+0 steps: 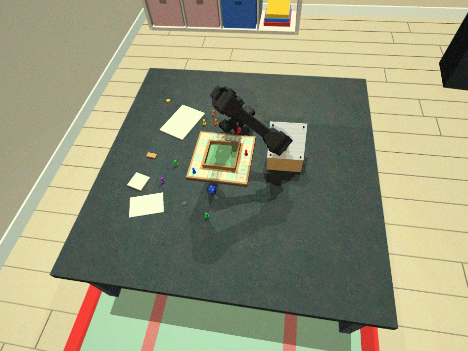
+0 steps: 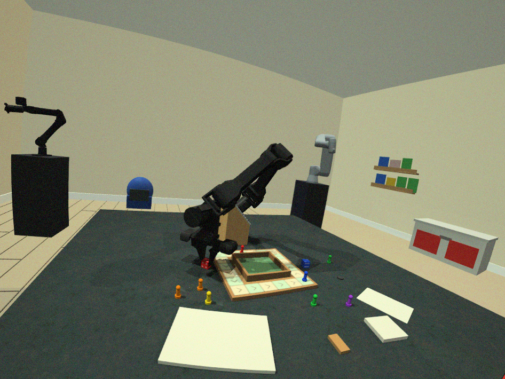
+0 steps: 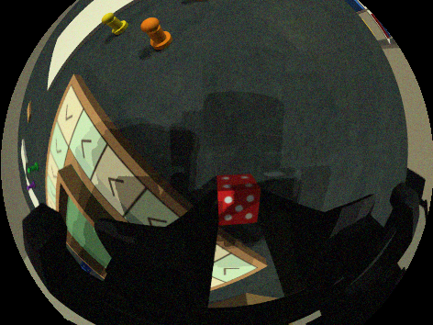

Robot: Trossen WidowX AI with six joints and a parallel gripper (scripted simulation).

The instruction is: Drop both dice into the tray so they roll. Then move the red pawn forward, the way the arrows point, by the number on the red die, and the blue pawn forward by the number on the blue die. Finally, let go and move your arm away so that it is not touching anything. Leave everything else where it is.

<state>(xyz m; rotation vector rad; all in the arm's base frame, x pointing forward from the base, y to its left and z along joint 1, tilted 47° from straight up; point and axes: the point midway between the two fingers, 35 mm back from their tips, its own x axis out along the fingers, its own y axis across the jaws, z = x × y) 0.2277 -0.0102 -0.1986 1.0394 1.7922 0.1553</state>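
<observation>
Right, the red die (image 1: pixel 238 130) (image 2: pixel 205 264) (image 3: pixel 238 212) is clamped between the tips of the gripper (image 1: pixel 239 127) (image 2: pixel 207 260) (image 3: pixel 235 195), low over the table and outside the tray (image 1: pixel 219 167) (image 2: pixel 268 275) (image 3: pixel 87 190), at one o'clock from it as seen from above (whether the die touches the table, I cannot tell). The red pawn (image 1: pixel 246 152) (image 2: pixel 242 249) stands on the board (image 1: pixel 217 181) (image 2: pixel 265 291) (image 3: pixel 110 128) at three o'clock, the blue pawn (image 1: pixel 194 170) (image 2: pixel 305 276) at eight. Beyond the board's edge, between six and seven, lies the blue die (image 1: pixel 211 189) (image 2: pixel 305 263). Farther out, a yellow pawn (image 1: pixel 204 122) (image 2: pixel 208 297) (image 3: pixel 114 24) stands at eleven and a purple one (image 1: pixel 162 180) (image 2: pixel 349 300) at eight
</observation>
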